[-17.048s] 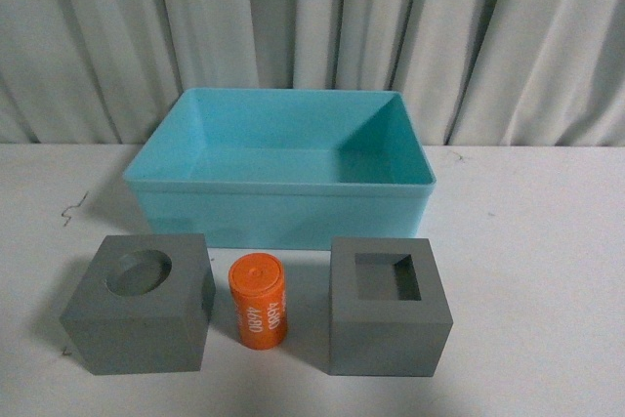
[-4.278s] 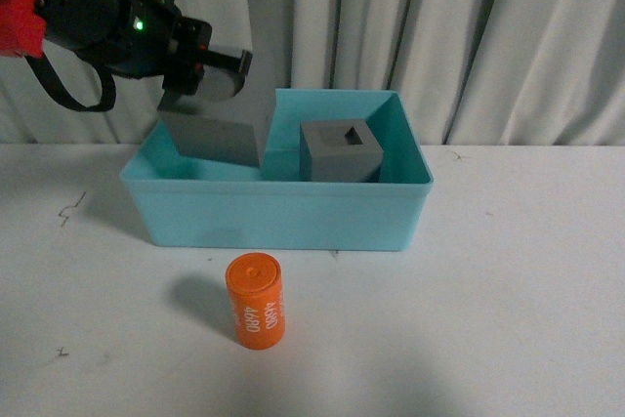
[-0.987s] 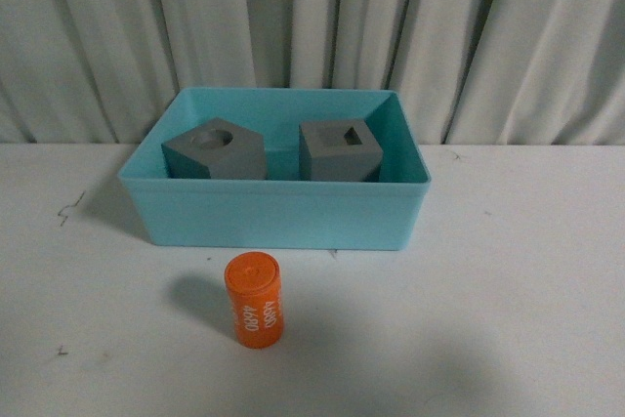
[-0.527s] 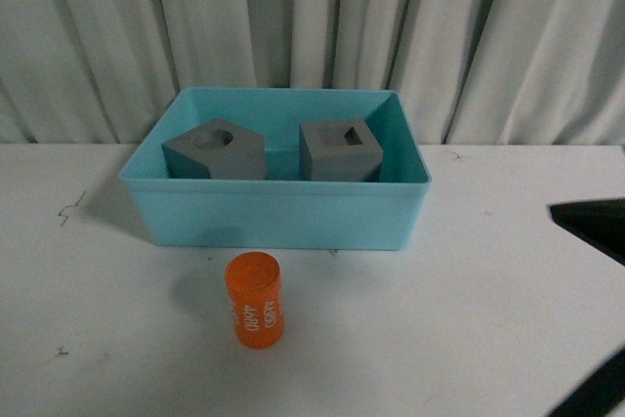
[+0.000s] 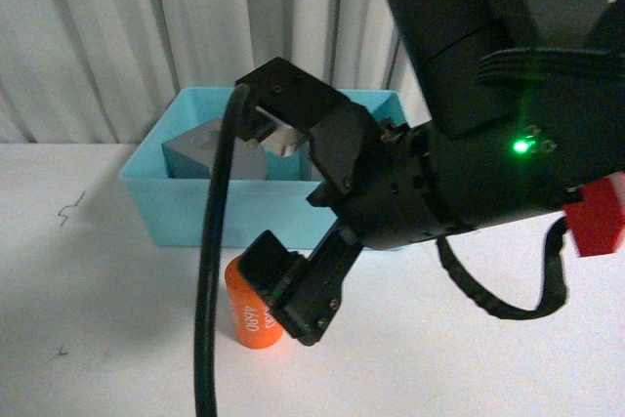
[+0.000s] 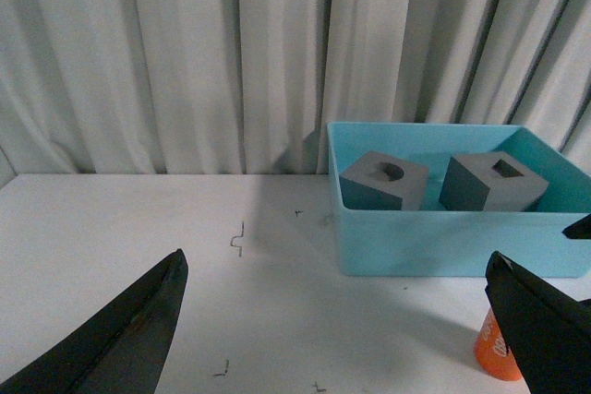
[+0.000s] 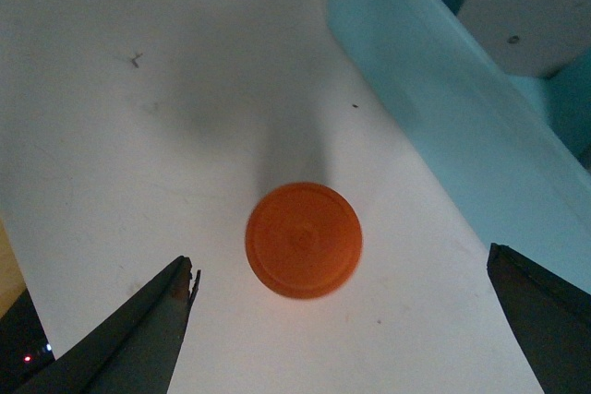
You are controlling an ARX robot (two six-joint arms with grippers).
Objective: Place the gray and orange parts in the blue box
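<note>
The blue box (image 5: 161, 207) stands at the back of the white table. Both gray cubes lie in it: the round-recess cube (image 6: 383, 182) and the square-recess cube (image 6: 494, 182). In the front view only the round-recess cube (image 5: 193, 155) shows; the arm hides the other. The orange cylinder (image 5: 249, 324) stands upright in front of the box. My right gripper (image 5: 256, 178) is open above it. In the right wrist view the cylinder's top (image 7: 303, 239) lies between the spread fingers (image 7: 138, 339), untouched. My left gripper (image 6: 334, 265) is open and empty, well back from the box (image 6: 443, 237).
A gray curtain hangs behind the table. My right arm and its black cable (image 5: 210, 271) fill the middle of the front view. Small pen marks (image 6: 237, 239) dot the tabletop beside the box. The orange cylinder (image 6: 496, 357) shows behind one left finger.
My right arm has swung in from the right and now hangs open over the orange cylinder. The cylinder and both cubes have not moved in the last second.
</note>
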